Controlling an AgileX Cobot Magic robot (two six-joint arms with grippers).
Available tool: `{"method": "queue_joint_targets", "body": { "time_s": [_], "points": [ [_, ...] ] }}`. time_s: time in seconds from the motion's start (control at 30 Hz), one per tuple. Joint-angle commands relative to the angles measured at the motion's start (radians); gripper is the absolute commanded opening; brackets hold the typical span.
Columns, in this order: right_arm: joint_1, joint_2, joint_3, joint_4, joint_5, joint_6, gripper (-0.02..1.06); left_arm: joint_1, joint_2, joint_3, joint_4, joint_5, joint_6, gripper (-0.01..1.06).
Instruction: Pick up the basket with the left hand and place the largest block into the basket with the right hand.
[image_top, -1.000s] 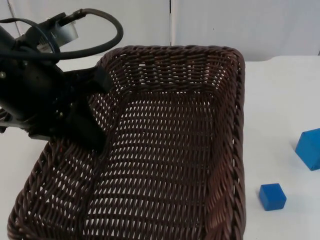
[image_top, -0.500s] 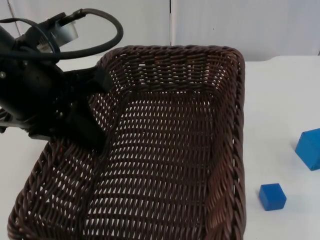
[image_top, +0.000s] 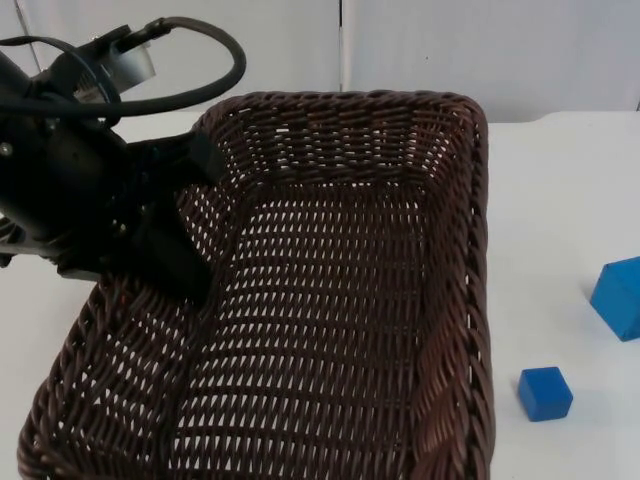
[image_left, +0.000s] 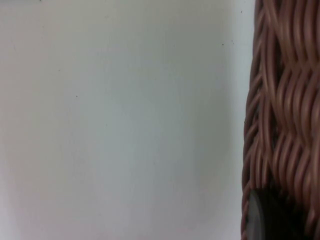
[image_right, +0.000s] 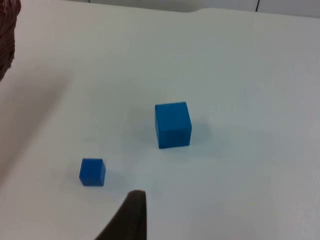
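Observation:
A dark brown wicker basket (image_top: 455, 250) stands on the table, its near end running out of the top view. My left gripper (image_top: 185, 265) is shut on the basket's left rim, and the woven rim (image_left: 282, 115) stands close up in the left wrist view. The largest blue block (image_top: 620, 298) rests on the table to the right of the basket, also seen as the bigger cube (image_right: 173, 125) in the right wrist view. My right gripper (image_right: 131, 220) hovers above the table, short of both blocks and apart from them.
A small blue block (image_top: 545, 392) lies on the white table between the basket and the large one, seen too as the small cube (image_right: 92, 172). The grey partition wall (image_top: 500, 50) closes the far side.
The near end of the basket has shifted very slightly. Both blocks and the left arm stay where they were.

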Motion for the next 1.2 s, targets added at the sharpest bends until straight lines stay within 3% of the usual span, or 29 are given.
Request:
{"method": "queue_joint_targets", "body": {
  "time_s": [0.0,0.17,0.67,0.93,1.17],
  "points": [
    [-0.006,0.088,-0.031,0.004,-0.069,0.010,1.05,-0.003,-0.014,0.002,-0.025,0.003,-0.012,0.00],
    [-0.006,0.276,-0.107,0.004,-0.134,0.012,1.05,-0.003,-0.014,0.002,-0.025,0.003,-0.014,0.00],
    [-0.006,0.889,-0.414,0.004,-0.143,0.001,1.05,-0.003,-0.014,0.002,-0.025,-0.002,-0.039,0.00],
    [-0.006,1.091,-0.472,0.004,-0.143,-0.016,1.05,-0.003,-0.014,0.002,-0.025,-0.004,-0.039,0.00],
    [-0.004,1.247,-0.472,0.006,-0.199,-0.034,1.05,-0.003,-0.014,0.002,-0.024,-0.004,-0.039,0.00]
  ]
}}
